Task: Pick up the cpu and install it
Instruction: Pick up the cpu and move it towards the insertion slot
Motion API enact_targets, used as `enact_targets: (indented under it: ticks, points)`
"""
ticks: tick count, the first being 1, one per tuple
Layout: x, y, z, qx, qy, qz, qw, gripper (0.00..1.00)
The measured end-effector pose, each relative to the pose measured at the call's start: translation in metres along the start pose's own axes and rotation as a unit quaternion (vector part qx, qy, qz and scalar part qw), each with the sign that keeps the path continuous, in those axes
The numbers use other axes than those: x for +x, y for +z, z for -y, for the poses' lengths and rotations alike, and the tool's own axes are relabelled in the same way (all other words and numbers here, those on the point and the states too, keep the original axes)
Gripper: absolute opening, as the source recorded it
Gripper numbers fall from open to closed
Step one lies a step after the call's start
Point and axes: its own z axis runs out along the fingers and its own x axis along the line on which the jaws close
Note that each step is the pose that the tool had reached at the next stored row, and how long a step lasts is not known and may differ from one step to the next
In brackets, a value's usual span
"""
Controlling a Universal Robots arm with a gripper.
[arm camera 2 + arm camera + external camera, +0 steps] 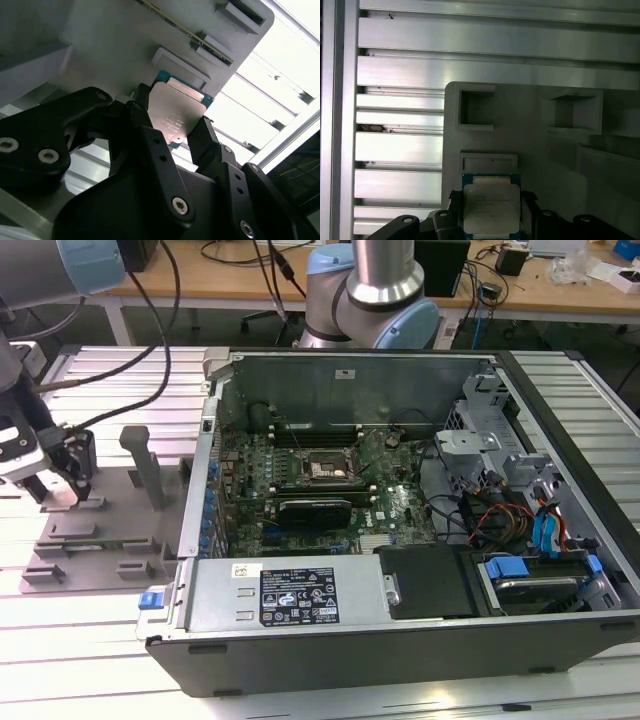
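Jaws of our gripper [172, 119] pinch the cpu [179, 107] by two opposite edges, at the grey tray [120, 515]. We judge it light, stiff, slick on top, fragile underneath, so an edge hold suits best.

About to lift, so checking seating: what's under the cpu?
The grey fixture tray lies beneath the cpu, beside a raised block. The chip covers the spot directly underneath, so contact with the tray cannot be seen.
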Motion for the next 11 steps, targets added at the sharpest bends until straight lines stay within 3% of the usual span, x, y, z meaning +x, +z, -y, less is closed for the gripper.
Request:
enact_targets:
  ticks: [3,11]
  points:
    - [-0.0002,-0.0073,0.0002,0.0000,0.000,0.0000,1.0000,0.55]
    - [-0.0005,-0.0173,0.0005,0.0000,0.000,0.0000,1.0000,0.55]
